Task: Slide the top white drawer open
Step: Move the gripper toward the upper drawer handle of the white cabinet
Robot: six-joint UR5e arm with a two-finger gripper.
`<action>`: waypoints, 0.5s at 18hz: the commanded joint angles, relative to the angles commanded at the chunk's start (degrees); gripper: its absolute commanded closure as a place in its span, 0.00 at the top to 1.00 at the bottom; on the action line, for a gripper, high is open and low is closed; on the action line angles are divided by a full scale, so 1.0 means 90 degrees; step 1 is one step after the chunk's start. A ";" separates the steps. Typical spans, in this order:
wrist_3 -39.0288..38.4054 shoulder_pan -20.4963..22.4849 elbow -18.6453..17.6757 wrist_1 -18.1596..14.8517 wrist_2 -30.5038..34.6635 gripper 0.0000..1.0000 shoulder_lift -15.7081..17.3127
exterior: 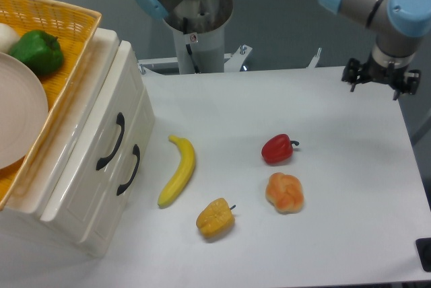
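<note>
The small cream-white chest stands at the left, its front facing right. The top white drawer [121, 96] is pushed in flush, and its curved black handle [111, 141] is the one nearer the chest's top. My gripper [374, 78] hangs at the far right over the table's back edge, far from the chest and pointing down. From this angle its fingers are visibly spread wide open. Nothing shows in it.
The lower drawer's black handle [128, 169] sits just below the top one. A yellow basket [74, 25] with a plate and green pepper rests on the chest. A banana [178, 169], yellow pepper [215, 218], red pepper [277, 149] and bread roll [284, 192] lie mid-table.
</note>
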 joint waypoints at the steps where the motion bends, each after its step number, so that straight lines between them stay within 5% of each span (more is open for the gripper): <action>1: -0.0196 -0.0156 -0.0068 0.0020 -0.0029 1.00 0.0029; 9: -0.1720 -0.1261 -0.0225 0.0205 -0.0430 1.00 0.0283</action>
